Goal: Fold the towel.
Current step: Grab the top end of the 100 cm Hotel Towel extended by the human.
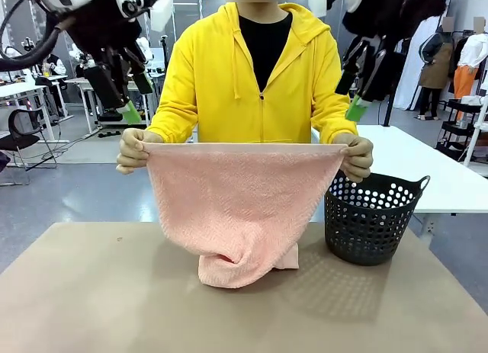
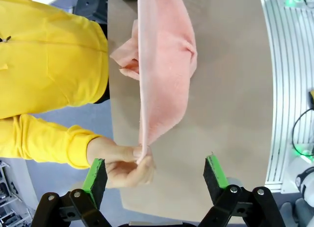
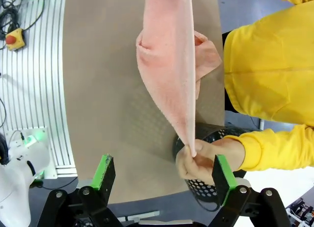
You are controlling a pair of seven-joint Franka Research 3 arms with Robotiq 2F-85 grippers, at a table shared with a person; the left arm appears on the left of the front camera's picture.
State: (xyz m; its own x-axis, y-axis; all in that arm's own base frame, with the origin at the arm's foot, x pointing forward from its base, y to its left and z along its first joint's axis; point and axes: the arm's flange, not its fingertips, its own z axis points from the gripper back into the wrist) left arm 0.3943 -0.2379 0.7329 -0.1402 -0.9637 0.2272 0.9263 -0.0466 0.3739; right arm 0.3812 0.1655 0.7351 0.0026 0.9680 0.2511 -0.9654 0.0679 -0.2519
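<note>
A person in a yellow hoodie holds the salmon-pink towel [image 1: 240, 204] stretched by its two top corners above the table, its lower end bunched on the tabletop. My left gripper [image 1: 137, 101] hangs open, high above the person's hand at picture left. My right gripper [image 1: 357, 94] is open above the other hand. From the left wrist, the towel [image 2: 164, 70] hangs down to a pinching hand [image 2: 125, 163] near my left gripper [image 2: 156, 175]. In the right wrist view, the towel [image 3: 169, 65] ends at a hand [image 3: 198, 163] between the fingers of my right gripper [image 3: 164, 173].
A dark perforated basket [image 1: 371, 219] stands on the tan table [image 1: 91, 292] at the right, beside the towel. White tables, chairs and clothing racks fill the room behind. The near part of the table is bare.
</note>
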